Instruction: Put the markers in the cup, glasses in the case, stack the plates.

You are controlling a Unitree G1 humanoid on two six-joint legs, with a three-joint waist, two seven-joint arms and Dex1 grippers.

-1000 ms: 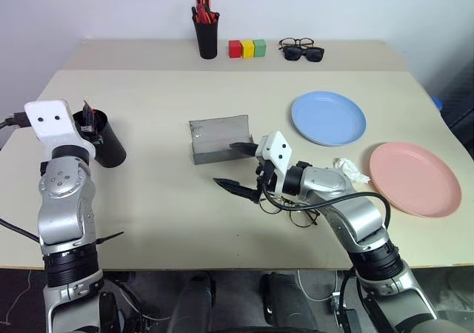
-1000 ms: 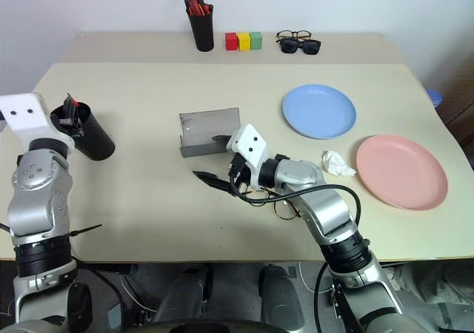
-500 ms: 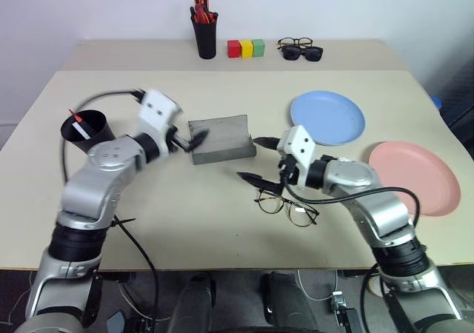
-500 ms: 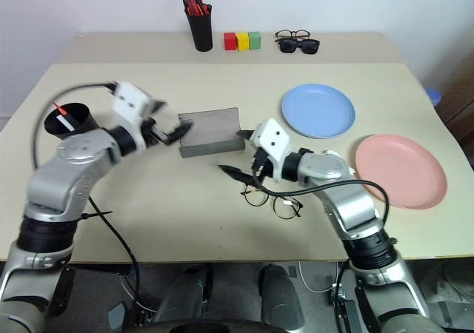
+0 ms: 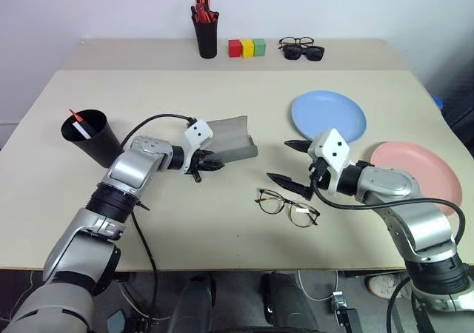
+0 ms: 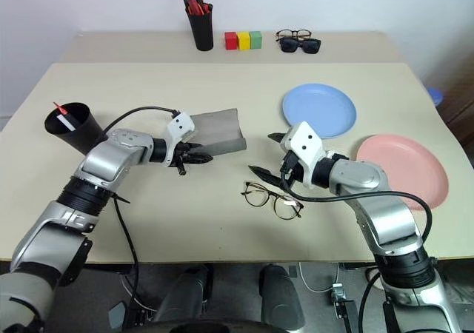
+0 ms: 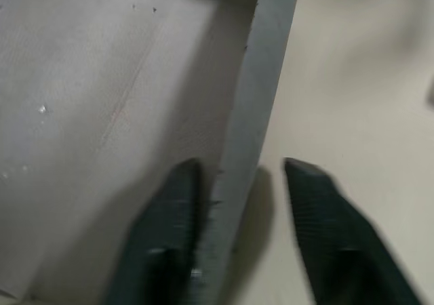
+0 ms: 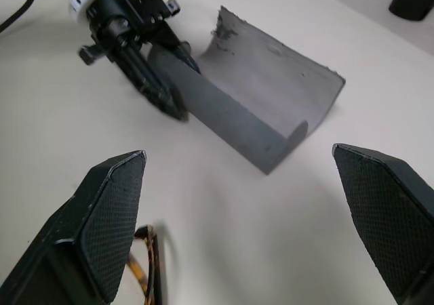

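Note:
The grey case (image 5: 231,135) lies open at mid-table. My left gripper (image 5: 206,165) straddles its front wall (image 7: 244,135): one finger (image 7: 176,203) sits inside against the wall, the other finger (image 7: 319,210) a small gap outside it. My right gripper (image 5: 279,160) hangs wide open and empty just above and behind the wire-rimmed glasses (image 5: 287,207), which lie flat on the table. The black cup (image 5: 95,139) at the left holds the markers (image 5: 80,129). The light blue plate (image 5: 328,116) and pink plate (image 5: 433,166) lie apart at the right, the pink one partly behind my right arm.
Along the back edge stand a black pen holder (image 5: 206,35) with red and orange pens, three coloured blocks (image 5: 246,48), and dark sunglasses with a second clear pair (image 5: 301,50). A cable (image 5: 152,122) loops over my left arm.
My left arm swung from the cup across to the case, and its fingers narrowed over the front wall. The case shifted and turned slightly. My right gripper drew right, uncovering the glasses, still open.

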